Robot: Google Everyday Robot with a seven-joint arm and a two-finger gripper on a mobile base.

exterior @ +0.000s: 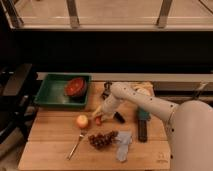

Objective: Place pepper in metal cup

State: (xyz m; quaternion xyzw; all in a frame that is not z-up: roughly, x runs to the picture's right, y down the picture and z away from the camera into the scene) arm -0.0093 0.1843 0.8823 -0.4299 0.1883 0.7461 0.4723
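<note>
- At the near edge of the wooden table [50, 156], a slim light-coloured utensil [75, 145] lies at a slant, its far end pointing toward the round fruit.
- To its right sits the dark grape bunch [102, 139], with a pale grey cloth [122, 143] just beside it on the right.
- Further right, a long black-handled utensil [142, 128] lies roughly front to back on the table.
- A little farther back is the round yellow-orange fruit [82, 121].
- The pepper [98, 119] shows as a small red shape just right of the fruit, low at the table surface.
- The gripper [97, 114] is directly above the pepper and appears to touch it. I cannot tell if it is spread or pinching the pepper.
- The white arm [145, 102] reaches in from the right and bends down to the gripper.
- The metal cup [106, 91] stands behind the arm's bend, well apart from the pepper, close to the tray's right side.
- On the far left, a green tray [50, 95] holds a red-orange bowl [76, 87].
</note>
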